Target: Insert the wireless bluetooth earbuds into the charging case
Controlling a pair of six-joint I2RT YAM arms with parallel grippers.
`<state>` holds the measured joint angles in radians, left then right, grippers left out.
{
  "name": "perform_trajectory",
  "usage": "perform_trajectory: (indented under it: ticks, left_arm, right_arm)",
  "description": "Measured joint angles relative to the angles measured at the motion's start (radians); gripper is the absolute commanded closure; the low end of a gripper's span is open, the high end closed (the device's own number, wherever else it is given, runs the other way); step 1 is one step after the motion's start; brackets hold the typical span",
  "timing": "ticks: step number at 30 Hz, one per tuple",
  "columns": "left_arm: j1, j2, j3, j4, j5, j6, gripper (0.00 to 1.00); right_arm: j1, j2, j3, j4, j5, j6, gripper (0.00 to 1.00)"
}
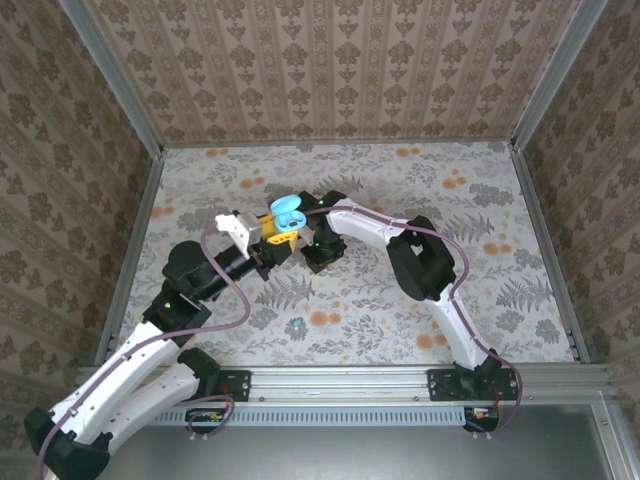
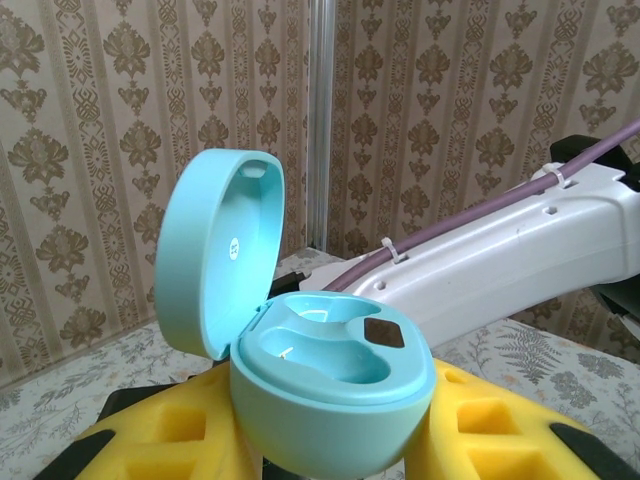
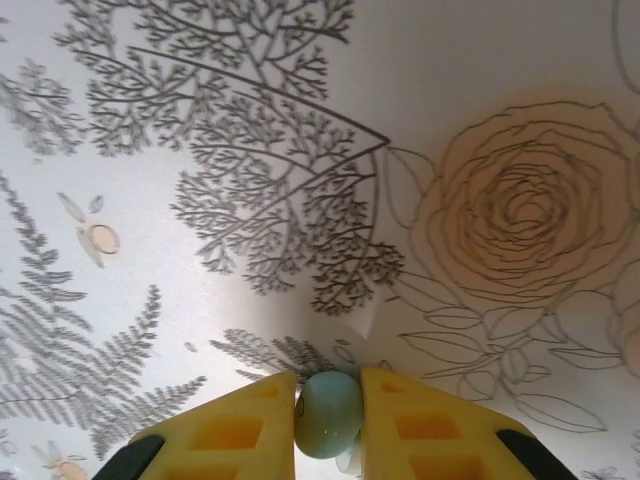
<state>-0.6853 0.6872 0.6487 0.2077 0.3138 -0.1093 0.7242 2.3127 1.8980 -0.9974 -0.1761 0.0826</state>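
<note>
One earbud pinched in my right end effector; open charging case, gripped by left end effector, just leftward.

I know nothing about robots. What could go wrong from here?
The small rounded pale-teal earbud sits pinched at the very tips of the right hand, so it might slip out and fall. The open teal plastic charging case is gripped only by the left hand; a push from the bud could perhaps tilt it. The two arms also sit close together and could bump.
</note>
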Motion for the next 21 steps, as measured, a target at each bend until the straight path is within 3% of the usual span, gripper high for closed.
perform_trajectory:
  ticks: [6, 13, 21]
  left_arm:
    - [0.0, 0.021, 0.01, 0.0, -0.004, 0.0, 0.74]
    - [0.0, 0.058, 0.011, 0.002, -0.009, -0.001, 0.74]
    - [0.0, 0.117, 0.011, 0.024, -0.012, -0.003, 0.74]
  right_arm:
    - [-0.079, -0.211, -0.233, 0.163, -0.211, 0.101, 0.78]
    - [-0.319, -0.579, -0.549, 0.492, -0.59, 0.314, 0.78]
    - [-0.447, -0.743, -0.782, 0.885, -0.938, 0.637, 0.74]
